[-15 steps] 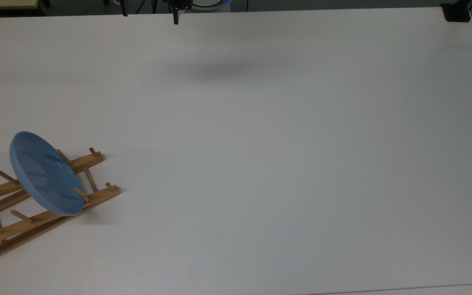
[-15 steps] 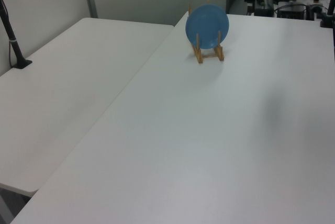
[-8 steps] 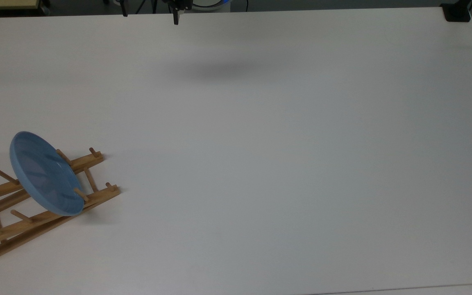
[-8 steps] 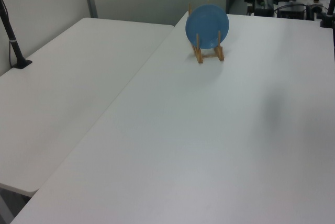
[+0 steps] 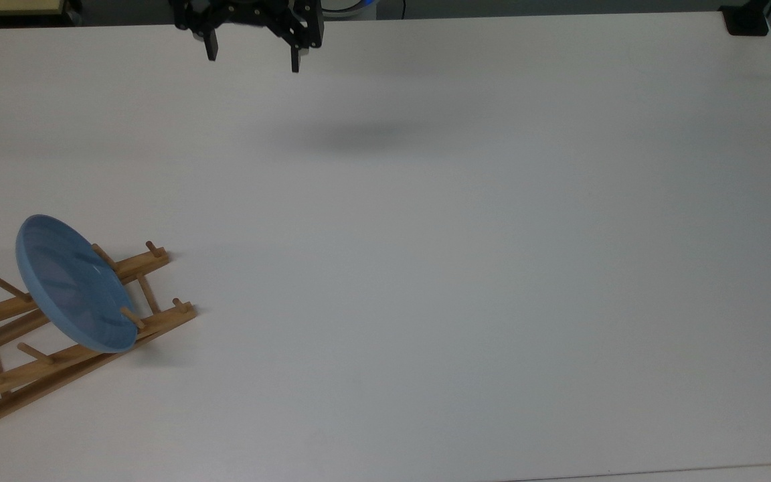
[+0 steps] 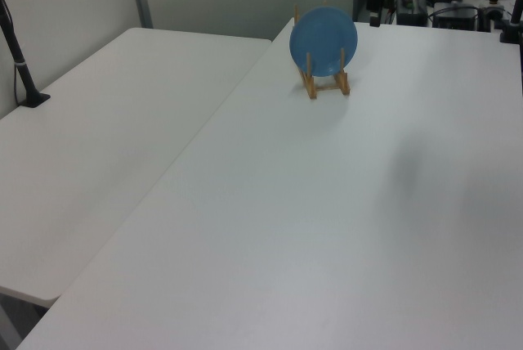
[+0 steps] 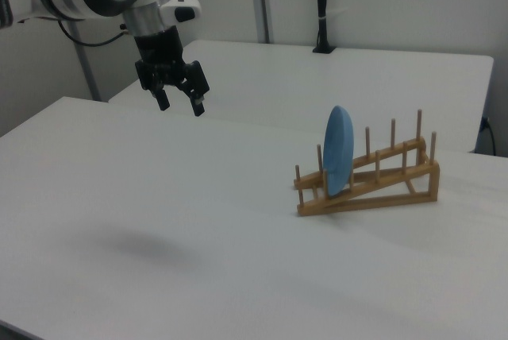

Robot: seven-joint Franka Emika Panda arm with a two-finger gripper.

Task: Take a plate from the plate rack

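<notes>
The light-blue plate [image 5: 71, 284] stands on edge between the pegs of the wooden plate rack [image 5: 57, 365], at the top view's lower left. The right view shows the plate [image 7: 339, 149] upright near the low end of the sloping rack [image 7: 397, 185]. In the left view the plate [image 6: 324, 39] faces the camera on the rack [image 6: 325, 84]. My gripper [image 5: 253, 59] hangs open and empty above the table's far edge in the top view, well apart from the plate. In the right view the gripper [image 7: 181, 106] is high at the right view's left, fingers pointing down.
The white table [image 5: 425, 268] is bare between gripper and rack. A black mount [image 5: 745, 20] sits at its far right corner in the top view. A second white table with a black post [image 6: 20, 64] adjoins on the left view's left.
The gripper has come down into the top view from its upper edge, so more of its black hand now shows. Its shadow on the table has shifted slightly. Plate and rack are unmoved.
</notes>
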